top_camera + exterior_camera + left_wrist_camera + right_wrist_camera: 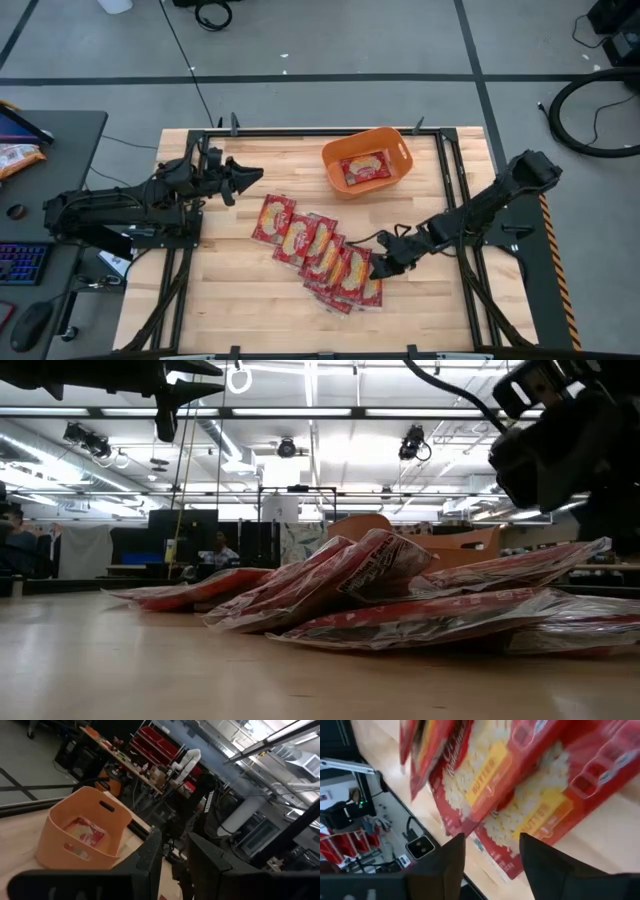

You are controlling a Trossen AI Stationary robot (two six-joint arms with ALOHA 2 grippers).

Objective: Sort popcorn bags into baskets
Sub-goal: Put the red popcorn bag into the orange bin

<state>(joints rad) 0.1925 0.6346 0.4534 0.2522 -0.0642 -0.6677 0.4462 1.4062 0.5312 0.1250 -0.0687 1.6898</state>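
Several red popcorn bags [315,248] lie in an overlapping row across the middle of the table, each leaning on its neighbour; the same pile [370,575] shows in the low view. One more bag [365,167] lies flat inside the orange basket [360,137] near the far edge. My right gripper [375,268] is open and hovers over the row's right end, its fingers above the yellow-panelled bags [520,785]. It stays clear of the pile in the low view [560,450]. My left gripper [250,178] is open, raised left of the basket [70,820] and facing it.
Black frame rails [455,190] run along the table's left and right sides. A side desk on the left carries a keyboard [20,262], a mouse [30,325] and an orange-and-white snack bag [15,155]. Bare wood [230,290] lies near the near-left corner.
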